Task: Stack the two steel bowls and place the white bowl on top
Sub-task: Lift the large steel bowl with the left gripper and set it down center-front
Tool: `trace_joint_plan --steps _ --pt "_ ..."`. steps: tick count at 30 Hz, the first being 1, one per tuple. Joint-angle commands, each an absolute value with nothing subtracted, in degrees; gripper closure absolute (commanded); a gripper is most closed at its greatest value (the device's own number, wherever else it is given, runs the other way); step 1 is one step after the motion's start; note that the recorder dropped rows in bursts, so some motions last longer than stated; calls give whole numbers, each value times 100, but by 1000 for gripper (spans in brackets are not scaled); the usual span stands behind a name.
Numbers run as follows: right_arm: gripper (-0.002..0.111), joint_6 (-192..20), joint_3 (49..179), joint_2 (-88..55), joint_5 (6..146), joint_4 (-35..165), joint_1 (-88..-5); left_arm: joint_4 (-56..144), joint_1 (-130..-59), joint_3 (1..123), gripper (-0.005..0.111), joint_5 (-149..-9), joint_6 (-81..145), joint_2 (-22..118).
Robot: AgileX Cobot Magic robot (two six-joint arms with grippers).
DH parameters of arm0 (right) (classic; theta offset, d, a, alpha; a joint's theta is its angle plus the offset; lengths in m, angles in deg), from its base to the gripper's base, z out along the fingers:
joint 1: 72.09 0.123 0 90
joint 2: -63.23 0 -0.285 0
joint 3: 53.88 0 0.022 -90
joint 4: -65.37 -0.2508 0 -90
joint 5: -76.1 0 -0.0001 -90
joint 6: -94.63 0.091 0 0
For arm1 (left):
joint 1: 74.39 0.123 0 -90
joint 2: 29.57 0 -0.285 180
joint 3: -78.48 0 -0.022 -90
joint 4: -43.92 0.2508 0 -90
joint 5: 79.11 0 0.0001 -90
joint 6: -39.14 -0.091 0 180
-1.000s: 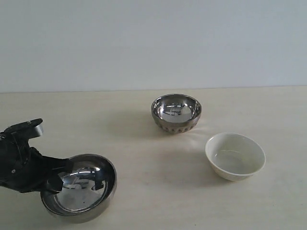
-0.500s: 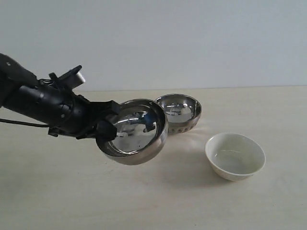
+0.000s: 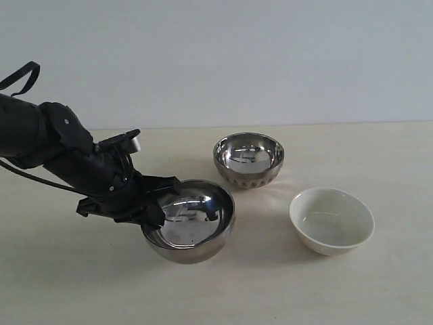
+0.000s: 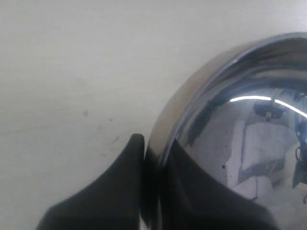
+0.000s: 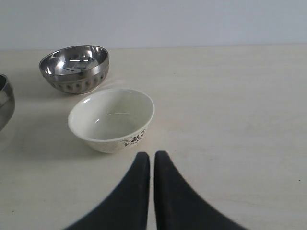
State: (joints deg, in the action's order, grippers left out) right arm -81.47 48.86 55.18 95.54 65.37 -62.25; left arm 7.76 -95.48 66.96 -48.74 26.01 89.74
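The wide plain steel bowl [image 3: 193,223] sits low over the table, just in front and left of the smaller ribbed steel bowl [image 3: 248,159]; whether it rests on the table I cannot tell. My left gripper [image 3: 154,211] is shut on its left rim, one finger [image 4: 117,191] outside and the other inside the wide bowl [image 4: 249,143]. The white bowl [image 3: 331,220] stands upright to the right, apart from both. In the right wrist view my right gripper [image 5: 151,155] is shut on nothing, close to the white bowl [image 5: 112,120], with the ribbed bowl [image 5: 75,67] beyond.
The pale wooden table [image 3: 379,156] runs back to a plain light wall. A black cable loops off the left arm [image 3: 40,145]. The wide bowl's edge [image 5: 4,103] shows at the side of the right wrist view.
The left gripper carried the wide steel bowl from the front left corner up and rightward, then lowered and levelled it beside the ribbed bowl. The other two bowls stayed put.
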Motion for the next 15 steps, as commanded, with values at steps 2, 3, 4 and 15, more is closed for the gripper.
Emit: trace_joint_plan --steps 2,3,4,15 --pt "108 -8143 4890 5544 9529 6596 -6227 1618 -9569 6752 103 -4796 3360 8966" --pt "108 -8143 4890 5544 9529 6596 -6227 1787 -9569 6752 103 -4764 3488 8966" --pt "108 -8143 4890 5544 9529 6596 -6227 1867 -9569 6752 103 -4750 3540 8966" --pt "108 -8143 4890 5544 9529 6596 -6227 1896 -9572 6752 103 -4651 3550 8966"
